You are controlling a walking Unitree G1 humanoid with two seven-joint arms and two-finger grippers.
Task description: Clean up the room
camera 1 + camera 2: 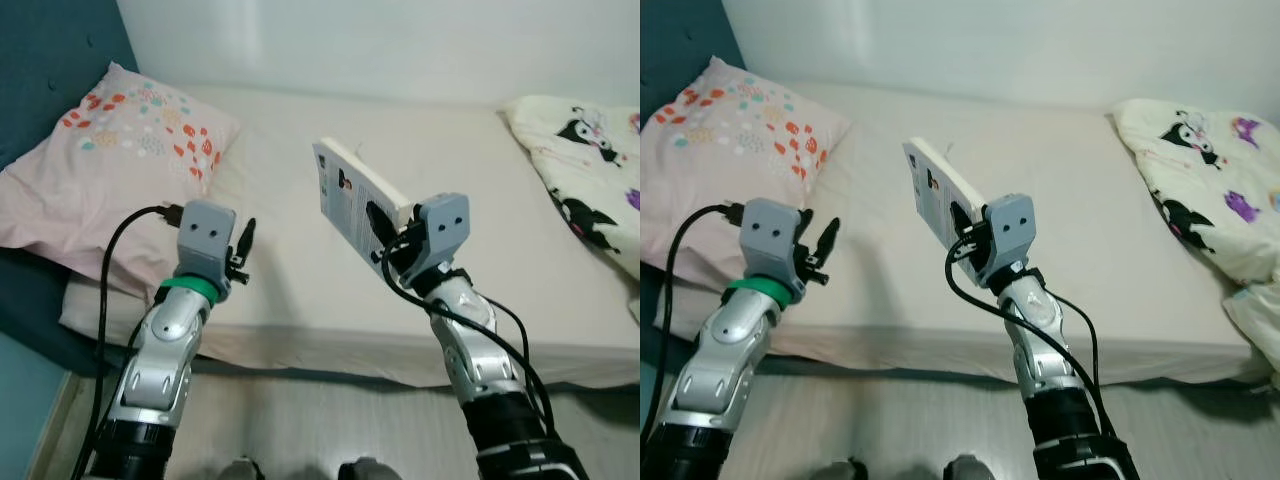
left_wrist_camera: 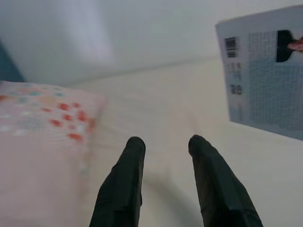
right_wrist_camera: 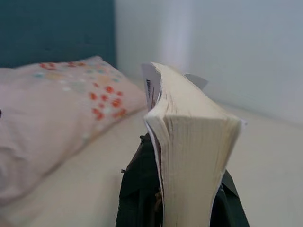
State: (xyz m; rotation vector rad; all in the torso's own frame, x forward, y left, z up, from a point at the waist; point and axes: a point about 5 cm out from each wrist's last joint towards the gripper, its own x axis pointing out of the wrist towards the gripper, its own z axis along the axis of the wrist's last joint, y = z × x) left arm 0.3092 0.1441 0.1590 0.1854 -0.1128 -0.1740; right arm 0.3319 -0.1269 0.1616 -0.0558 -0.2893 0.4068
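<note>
Presently your right end effector (image 1: 385, 243) is clamped on a paperback book (image 1: 352, 197), one black finger on each cover near the lower end. You are holding the book upright and tilted, clear above the bed (image 1: 300, 250), with its printed cover turned toward your left side. The right wrist view looks straight onto the cream page block (image 3: 189, 142), with the dark fingers (image 3: 137, 189) hugging it on both sides.

Your left end effector (image 1: 245, 250) hangs over the near part of the mattress with nothing between its fingers, which stand a little apart with a clear gap, as the left wrist view shows (image 2: 123, 184). It is well apart from the book.

Around you: a pink pillow with red and teal spots (image 1: 110, 170) lies at the left end of the bed, against a dark teal headboard (image 1: 50, 60). A white blanket with a black cartoon print (image 1: 590, 170) is bunched at the right end. A pale wall (image 1: 380, 40) runs along the far side of the bed.

Open room: the middle of the mattress, between pillow and blanket, is bare sheet. The near edge of the bed (image 1: 330, 350) runs just below both wrists, and a strip of pale floor (image 1: 320, 430) shows beneath it.
</note>
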